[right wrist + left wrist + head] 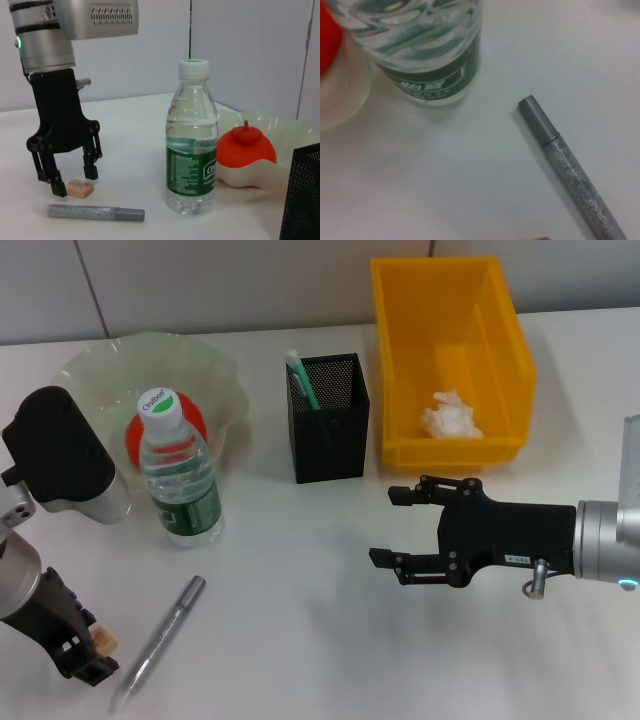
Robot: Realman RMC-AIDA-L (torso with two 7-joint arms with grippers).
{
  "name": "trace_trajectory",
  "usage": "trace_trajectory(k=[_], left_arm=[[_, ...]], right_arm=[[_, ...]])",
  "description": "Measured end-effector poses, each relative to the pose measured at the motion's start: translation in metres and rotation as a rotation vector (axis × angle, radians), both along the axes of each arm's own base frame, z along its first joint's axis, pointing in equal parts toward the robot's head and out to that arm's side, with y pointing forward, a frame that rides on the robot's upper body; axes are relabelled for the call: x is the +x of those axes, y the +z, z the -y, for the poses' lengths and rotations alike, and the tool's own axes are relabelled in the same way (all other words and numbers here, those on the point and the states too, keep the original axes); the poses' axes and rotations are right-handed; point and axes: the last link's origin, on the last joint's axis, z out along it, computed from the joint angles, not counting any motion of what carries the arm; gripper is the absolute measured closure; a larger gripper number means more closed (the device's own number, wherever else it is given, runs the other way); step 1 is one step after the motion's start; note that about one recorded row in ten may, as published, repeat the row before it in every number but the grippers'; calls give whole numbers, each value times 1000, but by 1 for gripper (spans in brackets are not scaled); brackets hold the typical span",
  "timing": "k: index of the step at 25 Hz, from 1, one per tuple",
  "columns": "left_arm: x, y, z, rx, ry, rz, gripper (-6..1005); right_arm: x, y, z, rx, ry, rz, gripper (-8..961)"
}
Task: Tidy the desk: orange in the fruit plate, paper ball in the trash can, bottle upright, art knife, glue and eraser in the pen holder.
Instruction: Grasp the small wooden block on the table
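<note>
Left end effector (70, 182), fingers apart, poised just over the eraser (80, 188) at the near left of the desk (300, 620); its fingertips straddle the eraser, contact uncertain. Glue pen (158, 642) lies flat just beside it. Right end effector (400, 530) hovers over the desk at right, fingers spread, holding nothing. Bottle (178, 470) stands upright before the fruit plate (215, 370), which holds the orange (160, 435). Pen holder (330, 420) stands mid-desk; the paper ball (450, 418) lies in the yellow trash can (450, 300) at far right.
</note>
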Motion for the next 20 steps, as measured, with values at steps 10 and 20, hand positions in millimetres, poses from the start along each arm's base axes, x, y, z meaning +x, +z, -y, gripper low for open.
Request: trace_trajectory(k=[10, 20], left_arm=[[0, -1, -3, 6, -6, -1, 496], [-4, -4, -3, -9, 10, -9, 553]], right_arm=[[0, 0, 0, 0, 2, 1, 169], [-1, 0, -1, 1, 3, 1, 169]])
